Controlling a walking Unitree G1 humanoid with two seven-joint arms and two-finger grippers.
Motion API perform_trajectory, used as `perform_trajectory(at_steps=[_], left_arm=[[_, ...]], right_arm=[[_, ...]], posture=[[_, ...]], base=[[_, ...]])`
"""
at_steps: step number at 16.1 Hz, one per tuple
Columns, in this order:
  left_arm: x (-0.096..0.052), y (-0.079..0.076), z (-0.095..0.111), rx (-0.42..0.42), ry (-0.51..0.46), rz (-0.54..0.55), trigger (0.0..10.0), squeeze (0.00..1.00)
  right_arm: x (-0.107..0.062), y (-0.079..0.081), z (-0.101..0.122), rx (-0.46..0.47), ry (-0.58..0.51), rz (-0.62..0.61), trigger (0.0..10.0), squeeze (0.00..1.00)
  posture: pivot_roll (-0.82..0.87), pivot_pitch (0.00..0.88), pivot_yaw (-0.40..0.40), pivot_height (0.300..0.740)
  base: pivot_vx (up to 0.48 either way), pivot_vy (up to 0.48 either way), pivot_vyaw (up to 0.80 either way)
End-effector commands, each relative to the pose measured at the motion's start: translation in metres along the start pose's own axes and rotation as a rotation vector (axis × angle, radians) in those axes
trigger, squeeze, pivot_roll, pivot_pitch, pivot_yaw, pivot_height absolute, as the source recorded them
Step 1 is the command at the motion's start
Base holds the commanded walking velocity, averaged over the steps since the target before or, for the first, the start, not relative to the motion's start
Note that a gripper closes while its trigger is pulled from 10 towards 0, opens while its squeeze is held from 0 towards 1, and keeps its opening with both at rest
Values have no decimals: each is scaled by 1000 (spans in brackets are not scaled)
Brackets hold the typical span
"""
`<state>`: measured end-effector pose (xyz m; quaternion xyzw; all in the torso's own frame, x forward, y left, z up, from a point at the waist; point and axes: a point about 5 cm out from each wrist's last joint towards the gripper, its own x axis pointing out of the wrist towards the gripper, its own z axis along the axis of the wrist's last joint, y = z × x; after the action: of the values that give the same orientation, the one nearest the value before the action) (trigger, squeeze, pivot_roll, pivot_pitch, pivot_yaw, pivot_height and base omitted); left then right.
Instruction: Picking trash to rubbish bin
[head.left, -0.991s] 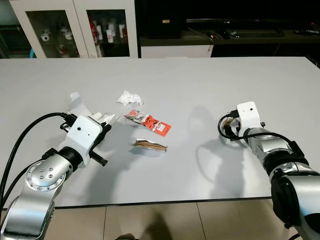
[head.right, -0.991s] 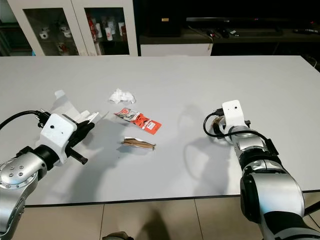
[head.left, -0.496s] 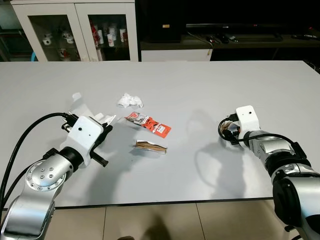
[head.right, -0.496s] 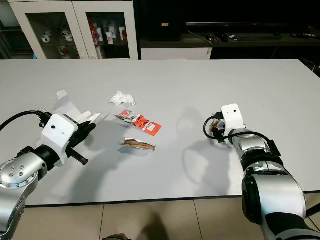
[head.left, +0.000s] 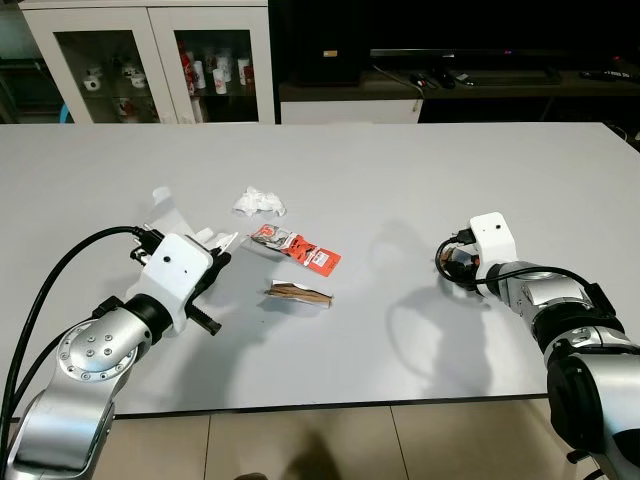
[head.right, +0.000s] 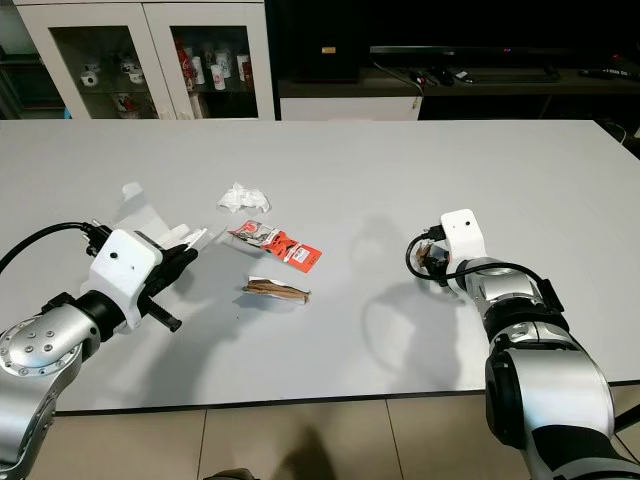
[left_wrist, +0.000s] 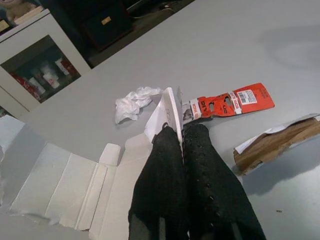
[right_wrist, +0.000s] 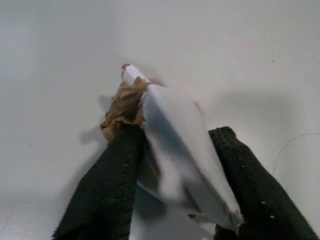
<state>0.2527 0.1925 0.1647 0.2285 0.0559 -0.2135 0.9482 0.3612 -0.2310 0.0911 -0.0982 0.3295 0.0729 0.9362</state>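
Left pincer (left_wrist: 181, 131) edged forward, clenching white carton (left_wrist: 167, 110), right pincer (right_wrist: 175, 145) grasping half-hidden wrapper (right_wrist: 170, 135)

On the bench (head.left: 400, 160), a crumpled tissue (head.left: 259, 201) is lying upper left of centre, a flat packet (head.left: 296, 246) just below-right of it, a torn wrapper (head.left: 299, 293) beneath that, and unfolded cardboard (head.left: 168, 212) sitting at far left.

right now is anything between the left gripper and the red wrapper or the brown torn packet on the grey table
Nothing separate lies between. The left gripper is shut on a flattened white carton, whose flap sticks out ahead of the fingertips toward the red wrapper. The brown torn packet sits beside, apart, on bare grey table.
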Motion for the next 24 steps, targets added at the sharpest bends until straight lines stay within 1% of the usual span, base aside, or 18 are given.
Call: perform_trajectory(at_steps=[1, 4, 6, 8, 10, 11, 12, 13, 14, 15, 16, 17, 18, 19, 20, 22, 23, 24], left_arm=[[3, -2, 1, 5, -2, -16, 10000, 0], [6, -4, 1, 1, -5, -20, 10000, 0], [8, -3, -2, -17, -7, -3, 10000, 0], [10, -1, -11, -113, 22, 66, 10000, 0], [10, -5, -9, -132, 5, 81, 10000, 0], [10, -8, -5, -148, -19, 92, 10000, 0], [10, -9, -1, -153, -40, 100, 10000, 0], [12, -9, 6, -157, -65, 106, 10000, 0], [13, -9, 8, -154, -73, 106, 10000, 0], [15, -9, 16, -125, -96, 99, 10000, 0], [17, -6, 25, -122, -132, 105, 10000, 0], [19, -5, 36, -135, -181, 110, 10000, 0], [20, -5, 40, -137, -196, 110, 10000, 0], [21, -7, 41, -138, -202, 107, 10000, 0], [23, -9, 41, -143, -202, 106, 10000, 0], [25, -11, 41, -149, -201, 102, 10000, 0], [25, -16, 39, -165, -193, 94, 10000, 0], [26, -18, 38, -168, -188, 91, 10000, 0]], right_arm=[[2, 6, -27, 26, 123, 40, 0, 0], [1, 5, -27, 70, 112, 68, 0, 0], [2, 8, -19, 207, 33, 102, 0, 0], [1, 7, -1, 277, -110, 108, 0, 0], [-2, 8, 17, 323, -249, 138, 0, 0], [-7, 7, 26, 345, -344, 132, 0, 0], [-12, 8, 29, 349, -411, 114, 0, 0], [-24, 11, 30, 372, -497, 105, 0, 0], [-30, 13, 29, 373, -532, 91, 0, 0], [-41, 17, 28, 364, -590, 71, 0, 0], [-54, 18, 29, 366, -664, 23, 0, 0], [-72, 24, 33, 373, -772, -10, 0, 0], [-80, 27, 32, 356, -803, -40, 1765, 0], [-84, 30, 29, 374, -803, -85, 10000, 0], [-89, 37, 26, 347, -800, -104, 10000, 0], [-93, 46, 23, 352, -793, -100, 10000, 0], [-96, 56, 20, 354, -792, -96, 10000, 0], [-95, 63, 18, 327, -771, -82, 10000, 0]], posture=[[222, 0, -1, 740], [205, 0, -3, 740], [188, 0, -8, 740], [163, 0, -13, 740], [138, 0, -26, 740], [129, 0, -27, 740], [116, 0, -29, 740], [107, 0, -26, 740], [102, 0, -25, 740], [97, 0, -25, 740], [88, 0, -24, 740], [66, 0, -17, 740], [62, 0, -16, 740], [59, 0, -16, 740], [48, 0, -17, 740], [46, 0, -16, 740], [35, 0, -19, 740], [37, 0, -24, 740]], base=[[0, 0, 0], [0, 0, 0], [0, 0, 0], [0, 0, 0], [0, 0, 0], [0, 0, 0], [0, 0, 0], [0, 0, 0], [0, 0, 0], [0, 0, 0], [0, 0, 0], [0, 0, 0], [0, 0, 0], [0, 0, 0], [0, 0, 0], [0, 0, 0], [0, 0, 0], [0, 0, 0]])
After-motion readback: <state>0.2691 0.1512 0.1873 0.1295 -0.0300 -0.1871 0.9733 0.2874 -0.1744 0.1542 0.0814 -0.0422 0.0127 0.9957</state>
